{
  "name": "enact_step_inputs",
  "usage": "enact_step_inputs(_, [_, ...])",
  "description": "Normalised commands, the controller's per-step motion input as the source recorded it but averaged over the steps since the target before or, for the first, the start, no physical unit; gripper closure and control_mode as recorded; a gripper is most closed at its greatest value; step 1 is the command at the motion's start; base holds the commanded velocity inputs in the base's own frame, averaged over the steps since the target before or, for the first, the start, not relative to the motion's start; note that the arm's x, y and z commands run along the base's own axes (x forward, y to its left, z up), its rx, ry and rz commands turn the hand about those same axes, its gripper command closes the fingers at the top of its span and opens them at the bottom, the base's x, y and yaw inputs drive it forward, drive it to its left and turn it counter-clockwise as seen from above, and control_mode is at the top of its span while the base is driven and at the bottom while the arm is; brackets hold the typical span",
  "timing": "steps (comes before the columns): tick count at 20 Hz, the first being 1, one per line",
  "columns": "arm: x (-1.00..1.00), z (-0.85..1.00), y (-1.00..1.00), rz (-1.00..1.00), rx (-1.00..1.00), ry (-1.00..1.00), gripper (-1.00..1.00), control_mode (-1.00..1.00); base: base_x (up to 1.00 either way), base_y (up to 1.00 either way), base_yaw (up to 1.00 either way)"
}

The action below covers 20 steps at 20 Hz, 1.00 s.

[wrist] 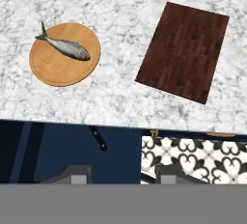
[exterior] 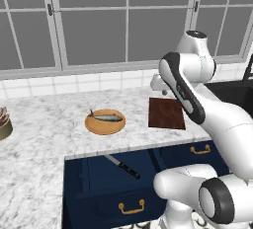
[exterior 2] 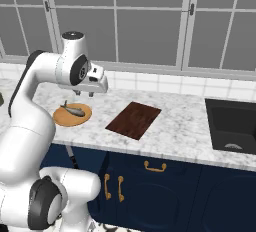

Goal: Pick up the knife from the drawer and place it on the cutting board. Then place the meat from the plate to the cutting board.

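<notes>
The wide navy drawer (exterior: 99,186) stands pulled open below the counter edge. Inside it lies the knife (exterior: 122,166), silver blade toward the counter and black handle (wrist: 98,138) toward the front. The orange-tan plate (exterior: 105,122) on the marble counter carries the meat (exterior: 106,117), a small grey fish (wrist: 65,48). To the right of the plate (wrist: 64,54) lies the dark reddish-brown cutting board (exterior: 166,113) (wrist: 185,50), with nothing on it. My gripper (exterior 2: 84,94) (exterior: 163,93) hangs high above the counter between plate and board. It is open, with nothing between its fingers (wrist: 72,175).
A black sink (exterior 2: 232,123) is set into the counter at the right. Smaller navy drawers with brass handles (exterior 2: 155,166) sit under the board. A round tin (exterior: 4,124) stands at the far left of the counter. Windows run behind the counter. Patterned floor (wrist: 193,155) shows below.
</notes>
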Motion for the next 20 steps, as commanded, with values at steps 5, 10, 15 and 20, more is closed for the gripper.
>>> enact_step_inputs(5, [-0.39, -0.12, -0.04, 0.0, -0.01, 0.0, -1.0, -1.0, 0.0, 0.0, 0.0])
enact_step_inputs(10, [-0.6, -0.44, -0.01, 0.02, -0.01, 0.0, -1.0, -1.0, 0.0, 0.0, 0.0])
enact_step_inputs(15, [-0.51, -0.43, 0.0, 0.05, 0.0, 0.0, -1.0, -1.0, 0.0, 0.0, 0.0])
enact_step_inputs(20, [-0.44, -0.41, 0.0, 0.08, 0.0, 0.02, -1.0, -1.0, 0.0, 0.0, 0.0])
